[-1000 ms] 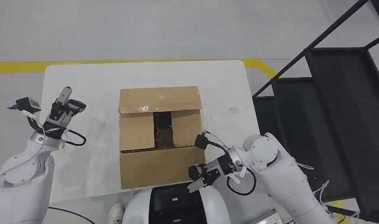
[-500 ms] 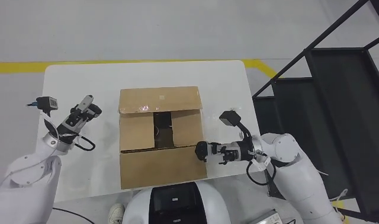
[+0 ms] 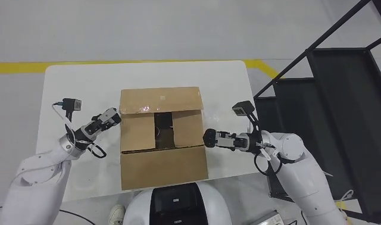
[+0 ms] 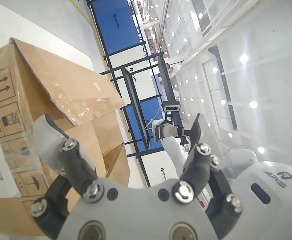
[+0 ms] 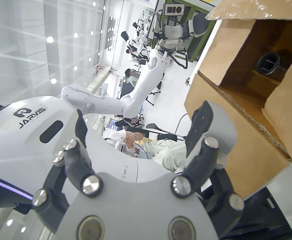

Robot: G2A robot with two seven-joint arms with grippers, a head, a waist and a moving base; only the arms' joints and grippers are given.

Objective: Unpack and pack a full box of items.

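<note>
Top view: half-open brown cardboard box (image 3: 161,165) sits between left gripper (image 3: 113,115) and right gripper (image 3: 208,137); both splayed, empty, equally near.

From here, the brown cardboard box (image 3: 161,168) is half closed: its left flap (image 3: 138,133) and right flap (image 3: 187,128) fold over the mouth, leaving me only a narrow dark slot (image 3: 163,130) between them. Bare white table (image 3: 77,88) lies free either side of the box.

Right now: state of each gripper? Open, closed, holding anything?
Left gripper: open, holding nothing, beside the box.
Right gripper: open, holding nothing, at the box's opposite side.
</note>
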